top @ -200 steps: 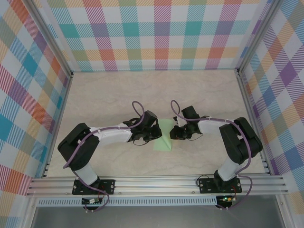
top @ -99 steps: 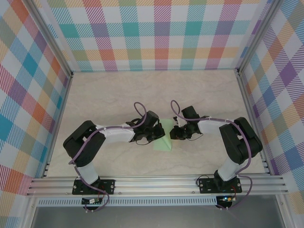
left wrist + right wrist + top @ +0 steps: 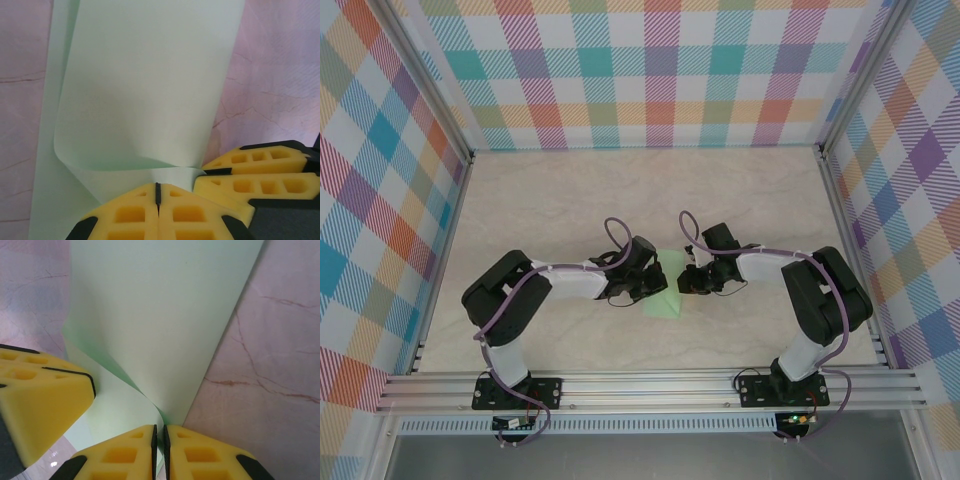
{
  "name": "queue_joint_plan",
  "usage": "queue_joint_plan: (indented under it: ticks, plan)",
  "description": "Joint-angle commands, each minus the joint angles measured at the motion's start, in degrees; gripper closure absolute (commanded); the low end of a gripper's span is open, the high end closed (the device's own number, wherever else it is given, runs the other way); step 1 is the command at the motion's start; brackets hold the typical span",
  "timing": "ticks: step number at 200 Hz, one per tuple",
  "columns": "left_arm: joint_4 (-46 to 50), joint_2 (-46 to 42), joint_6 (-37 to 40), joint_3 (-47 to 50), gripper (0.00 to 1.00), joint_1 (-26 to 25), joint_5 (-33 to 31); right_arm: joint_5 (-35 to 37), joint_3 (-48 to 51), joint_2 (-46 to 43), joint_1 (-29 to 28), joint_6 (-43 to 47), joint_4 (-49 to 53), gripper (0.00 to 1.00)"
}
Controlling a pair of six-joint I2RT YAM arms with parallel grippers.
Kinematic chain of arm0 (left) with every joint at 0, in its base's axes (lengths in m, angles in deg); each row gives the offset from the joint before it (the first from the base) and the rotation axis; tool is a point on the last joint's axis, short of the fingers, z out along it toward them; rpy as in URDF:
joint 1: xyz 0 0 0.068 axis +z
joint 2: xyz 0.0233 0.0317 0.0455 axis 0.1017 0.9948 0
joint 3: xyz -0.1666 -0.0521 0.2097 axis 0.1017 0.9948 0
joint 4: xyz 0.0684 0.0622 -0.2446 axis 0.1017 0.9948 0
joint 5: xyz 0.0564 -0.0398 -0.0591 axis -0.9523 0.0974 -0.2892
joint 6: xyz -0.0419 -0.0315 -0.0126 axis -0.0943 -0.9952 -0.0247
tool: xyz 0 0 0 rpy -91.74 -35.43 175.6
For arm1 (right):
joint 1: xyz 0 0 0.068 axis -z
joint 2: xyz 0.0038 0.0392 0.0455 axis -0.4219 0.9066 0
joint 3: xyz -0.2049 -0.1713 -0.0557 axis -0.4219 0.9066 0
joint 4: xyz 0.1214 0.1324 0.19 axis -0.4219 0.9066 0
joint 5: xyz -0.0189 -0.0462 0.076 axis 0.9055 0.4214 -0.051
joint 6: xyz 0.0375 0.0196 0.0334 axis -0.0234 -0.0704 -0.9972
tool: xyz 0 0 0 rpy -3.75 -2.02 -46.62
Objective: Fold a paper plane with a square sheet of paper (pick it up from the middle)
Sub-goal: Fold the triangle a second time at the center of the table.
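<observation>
The square sheet of paper [image 3: 666,301], pale mint green, lies on the table between both grippers, with one flap curled up and over. My left gripper [image 3: 649,285] is shut, and its tips [image 3: 158,186] rest against the lower layer just below the curled fold [image 3: 145,90]. My right gripper [image 3: 691,282] is slightly open at the sheet's edge. A sliver of green [image 3: 165,325] runs in between its tips [image 3: 159,429]. The right fingers [image 3: 255,172] sit close beside the left ones. The left fingers [image 3: 40,405] show at the left of the right wrist view. A paper plane is out of view.
The marbled beige table [image 3: 570,200] stretches wide behind and to both sides of the paper. Plaid walls [image 3: 650,80] close it in at the back and sides. An aluminium rail [image 3: 650,385] runs along the near edge by the arm bases.
The left arm has pushed a little to the right, closer over the paper, and its jaws have closed fully. The right arm and the paper stay where they were.
</observation>
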Motion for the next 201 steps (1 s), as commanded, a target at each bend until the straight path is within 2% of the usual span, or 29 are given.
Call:
queue_joint_plan:
  ticks: [1,40,71,110,201]
  plan:
    - [-1.4,1.0,-0.1,1.1,0.99,-0.7,0.3,0.6,-1.2,0.9,0.3,1.5,1.4,0.86]
    - [-2.9,0.3,-0.2,1.6,0.98,-0.7,0.8,0.6,-1.5,1.3,0.4,1.5,1.6,0.86]
    - [-3.7,-4.2,0.8,2.6,0.88,-0.9,0.0,-1.0,-2.4,0.9,0.4,1.8,1.7,0.88]
    - [-3.4,-9.1,1.4,4.8,0.82,-1.4,-2.5,-2.0,-3.6,0.5,0.3,2.7,2.2,0.89]
    - [-3.1,-6.1,0.9,3.9,0.87,-3.5,-3.7,1.4,-4.2,3.2,0.3,3.6,3.9,0.89]
